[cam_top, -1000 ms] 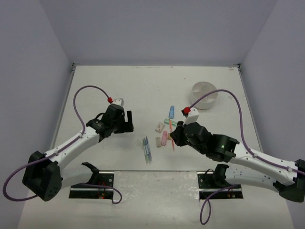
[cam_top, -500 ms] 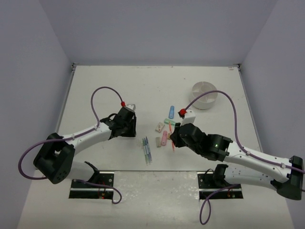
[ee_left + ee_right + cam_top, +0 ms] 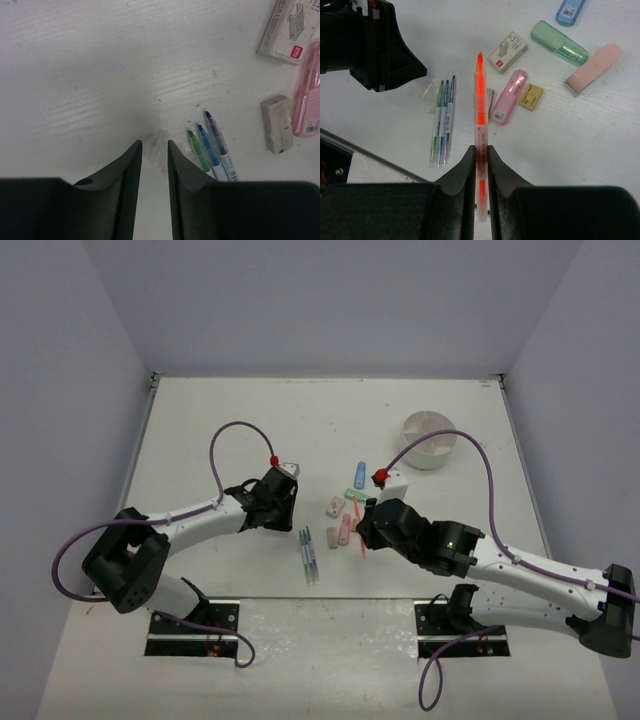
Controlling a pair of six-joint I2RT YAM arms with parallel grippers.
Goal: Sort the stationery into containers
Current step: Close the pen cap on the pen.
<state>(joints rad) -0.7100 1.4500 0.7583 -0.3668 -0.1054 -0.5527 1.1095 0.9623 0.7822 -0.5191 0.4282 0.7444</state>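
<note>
Orange pen (image 3: pixel 479 115) clamped in right end effector (image 3: pixel 480 149).

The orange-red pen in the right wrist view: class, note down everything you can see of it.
The slim orange-red plastic pen is translucent, with a pointed, uncapped tip and a paler printed band on its barrel. Its tip points away from the camera; the right gripper clamps its rear part. Nothing else visibly touches it.
</note>
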